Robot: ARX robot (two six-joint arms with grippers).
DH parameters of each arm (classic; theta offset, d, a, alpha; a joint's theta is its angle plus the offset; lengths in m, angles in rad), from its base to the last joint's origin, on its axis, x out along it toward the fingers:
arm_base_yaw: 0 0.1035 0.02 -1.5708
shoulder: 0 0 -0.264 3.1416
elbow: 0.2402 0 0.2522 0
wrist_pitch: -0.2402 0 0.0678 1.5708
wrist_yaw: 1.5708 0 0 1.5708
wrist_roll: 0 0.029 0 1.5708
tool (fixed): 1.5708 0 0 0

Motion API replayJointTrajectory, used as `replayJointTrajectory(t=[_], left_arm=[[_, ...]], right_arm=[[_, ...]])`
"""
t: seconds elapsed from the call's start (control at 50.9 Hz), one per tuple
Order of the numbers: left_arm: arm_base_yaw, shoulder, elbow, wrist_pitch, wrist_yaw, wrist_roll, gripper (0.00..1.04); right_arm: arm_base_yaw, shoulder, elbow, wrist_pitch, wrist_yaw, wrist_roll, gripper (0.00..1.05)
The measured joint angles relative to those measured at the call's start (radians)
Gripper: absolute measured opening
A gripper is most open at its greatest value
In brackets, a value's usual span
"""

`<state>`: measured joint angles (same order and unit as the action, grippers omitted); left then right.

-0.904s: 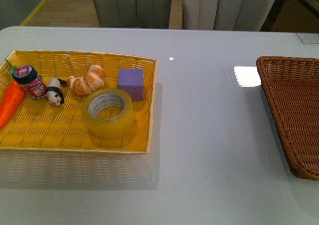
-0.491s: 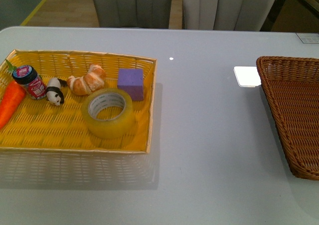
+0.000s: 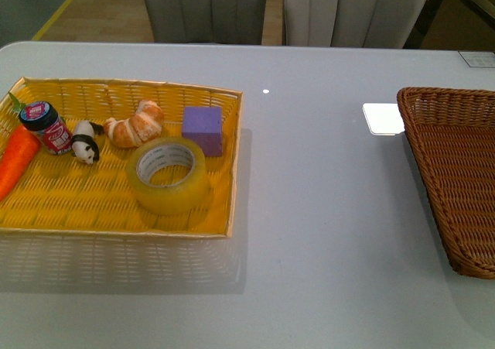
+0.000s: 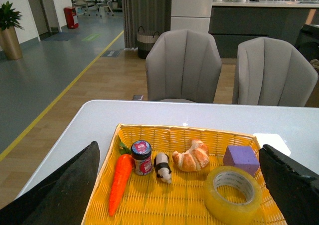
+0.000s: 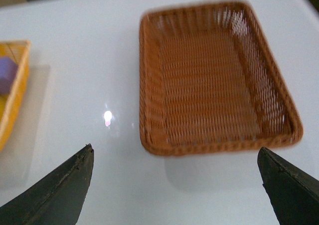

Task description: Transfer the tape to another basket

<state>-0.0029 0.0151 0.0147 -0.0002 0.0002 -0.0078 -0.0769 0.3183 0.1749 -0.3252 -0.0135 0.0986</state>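
Note:
The tape (image 3: 168, 175) is a yellowish roll with a white core, lying flat at the right end of the bright yellow basket (image 3: 116, 225). It also shows in the left wrist view (image 4: 233, 194). The dark brown wicker basket (image 3: 452, 171) stands empty at the table's right edge and fills the right wrist view (image 5: 214, 80). My left gripper (image 4: 179, 195) is open, high above and short of the yellow basket. My right gripper (image 5: 174, 190) is open above the bare table near the brown basket. Neither gripper shows in the front view.
The yellow basket also holds a carrot (image 3: 15, 159), a small jar (image 3: 46, 127), a panda figure (image 3: 85, 141), a croissant (image 3: 135, 124) and a purple cube (image 3: 203, 130). Two grey chairs (image 3: 352, 8) stand behind the white table (image 3: 317, 210).

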Motion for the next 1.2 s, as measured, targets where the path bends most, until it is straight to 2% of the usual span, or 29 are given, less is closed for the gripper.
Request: replayJointTrajectory(t=[0.079, 0.197, 0.314, 0.432, 0.727, 1.002, 1.199], left_arm=[[0.000, 0.000, 0.000, 0.000, 0.000, 0.000, 0.96], [0.000, 0.000, 0.000, 0.000, 0.000, 0.000, 0.96], [0.000, 0.000, 0.000, 0.000, 0.000, 0.000, 0.96], [0.000, 0.000, 0.000, 0.000, 0.000, 0.000, 0.96], [0.000, 0.000, 0.000, 0.000, 0.000, 0.000, 0.96], [0.000, 0.000, 0.000, 0.000, 0.000, 0.000, 0.96], [0.000, 0.000, 0.000, 0.000, 0.000, 0.000, 0.96]], right_arm=[[-0.094, 0.187, 0.035, 0.087, -0.050, -0.020, 0.96], [-0.241, 0.568, 0.142, 0.402, -0.092, -0.127, 0.96], [-0.301, 0.904, 0.264, 0.616, -0.098, -0.200, 0.96], [-0.319, 1.199, 0.400, 0.711, -0.087, -0.270, 0.96], [-0.336, 1.722, 0.743, 0.672, -0.018, -0.329, 0.96], [-0.330, 1.944, 1.018, 0.579, 0.034, -0.352, 0.96], [-0.336, 2.019, 1.079, 0.544, 0.033, -0.367, 0.96]])
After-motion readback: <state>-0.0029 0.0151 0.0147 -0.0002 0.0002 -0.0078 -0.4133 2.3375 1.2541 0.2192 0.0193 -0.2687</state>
